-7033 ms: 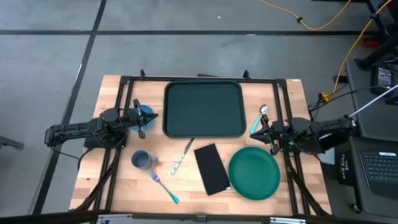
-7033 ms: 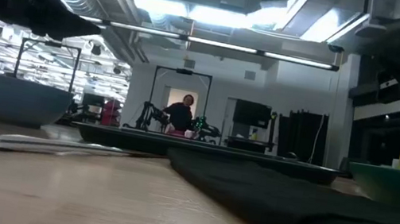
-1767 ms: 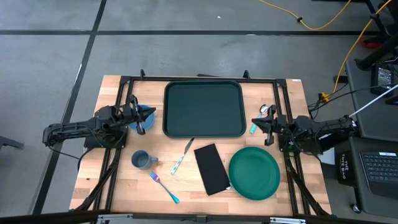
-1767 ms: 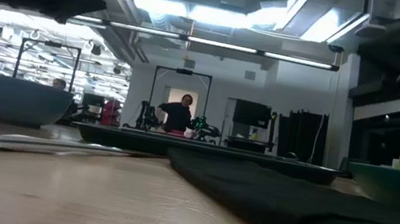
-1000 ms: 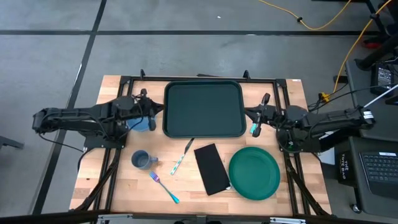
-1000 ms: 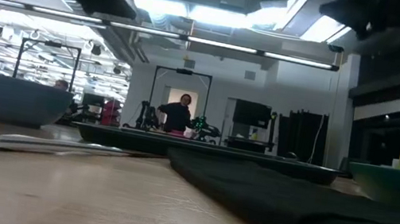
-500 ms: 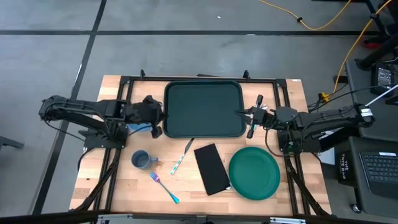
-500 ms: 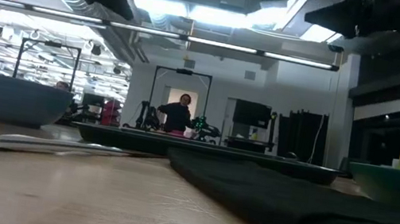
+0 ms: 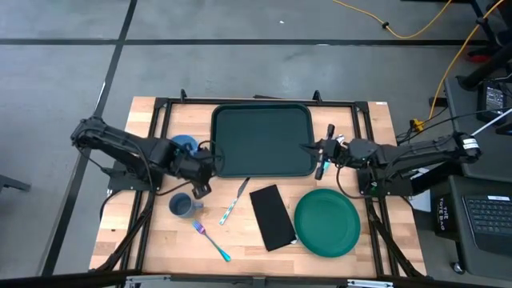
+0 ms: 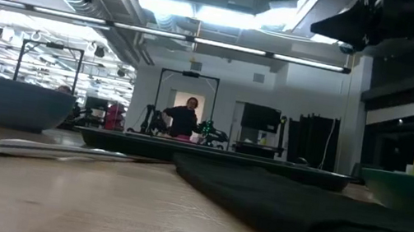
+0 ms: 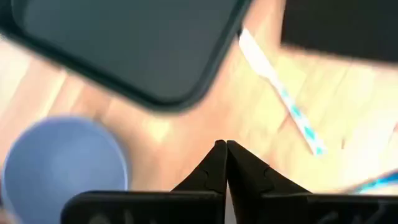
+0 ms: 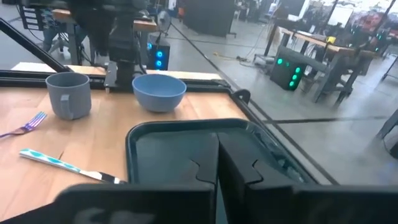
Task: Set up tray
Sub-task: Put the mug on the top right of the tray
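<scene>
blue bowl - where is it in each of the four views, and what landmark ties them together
High view: blue bowl left of the tray, partly under the left arm.
Low view: far left.
Left wrist view: not in it.
Right wrist view: beyond the tray.
Shared landmark: the tray.

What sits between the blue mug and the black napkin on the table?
In the high view, the knife with a patterned handle lies on bare wood between the mug and the napkin, touching neither; its blade tip points up toward the tray.

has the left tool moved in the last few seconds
Yes. In the high view the left tool has swung from beside the blue bowl toward the tray's near-left corner.
</scene>
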